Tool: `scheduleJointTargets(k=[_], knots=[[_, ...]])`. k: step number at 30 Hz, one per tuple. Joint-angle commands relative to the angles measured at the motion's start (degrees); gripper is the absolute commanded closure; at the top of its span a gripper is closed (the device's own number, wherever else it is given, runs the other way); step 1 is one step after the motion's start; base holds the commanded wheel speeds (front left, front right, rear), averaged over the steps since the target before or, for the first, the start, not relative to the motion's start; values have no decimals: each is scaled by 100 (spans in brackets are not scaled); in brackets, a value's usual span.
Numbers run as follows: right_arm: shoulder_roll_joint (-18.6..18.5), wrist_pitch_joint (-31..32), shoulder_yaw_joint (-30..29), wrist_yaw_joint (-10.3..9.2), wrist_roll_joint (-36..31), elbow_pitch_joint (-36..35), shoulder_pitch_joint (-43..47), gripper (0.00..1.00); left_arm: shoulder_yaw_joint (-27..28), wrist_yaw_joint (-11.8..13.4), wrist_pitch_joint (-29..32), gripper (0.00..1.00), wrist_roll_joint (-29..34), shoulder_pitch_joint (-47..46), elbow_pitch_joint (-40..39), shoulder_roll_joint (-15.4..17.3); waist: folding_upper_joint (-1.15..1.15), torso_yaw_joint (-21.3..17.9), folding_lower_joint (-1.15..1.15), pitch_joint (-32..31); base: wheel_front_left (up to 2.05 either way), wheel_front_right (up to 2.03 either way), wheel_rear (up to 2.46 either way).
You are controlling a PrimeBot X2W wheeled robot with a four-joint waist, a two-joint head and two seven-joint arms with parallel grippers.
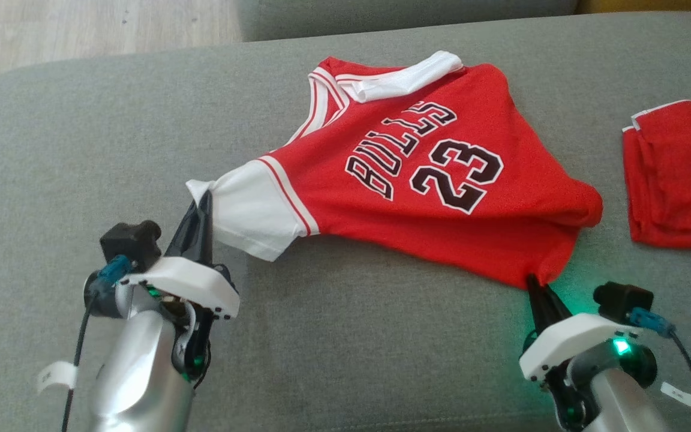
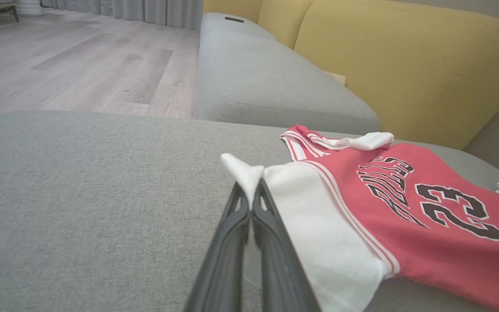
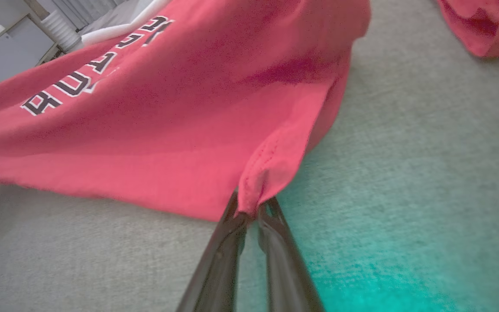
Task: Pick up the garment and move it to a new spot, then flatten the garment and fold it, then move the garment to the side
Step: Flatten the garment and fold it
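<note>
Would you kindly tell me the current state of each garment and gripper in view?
jersey: unfolded, print up on the grey cushion, pulled between both grippers, collar rumpled.
left gripper: shut on the jersey's white sleeve.
right gripper: shut on the jersey's red hem corner.
second red garment: folded, lying apart at the robot's right, untouched.

Matt cloth jersey (image 1: 501, 240), coarse-woven grey cushion (image 1: 81, 150)
</note>
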Motion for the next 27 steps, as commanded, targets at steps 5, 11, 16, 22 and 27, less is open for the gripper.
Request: scheduleJointTargets(k=[5, 11, 16, 22, 27], knots=[[-64, -326, 362, -5, -119, -573, -296, 100, 335, -16, -71, 100, -239, -127, -309, 79, 0, -5, 0, -146, 0, 0, 0], [-430, -223, 399, -5, -123, -1601, -628, 100, 492, -130, -71, 100, -361, -323, -491, 115, 0, -13, 0, -442, 0, 0, 0], [-866, 60, 474, -5, -107, -2538, -1135, 100, 552, -256, 77, 100, -587, -766, -641, 232, 0, 41, 0, -703, 0, 0, 0], [-1257, 387, 663, -5, -123, -3294, -1881, 100, 706, -302, 402, 100, -855, -1526, -1159, 448, 0, 125, 0, -946, 0, 0, 0], [-1508, 643, 760, -5, -191, -3702, -2208, 100, 821, -127, 764, 100, -910, -1868, -1996, 592, 0, 204, 0, -1004, 0, 0, 0]])
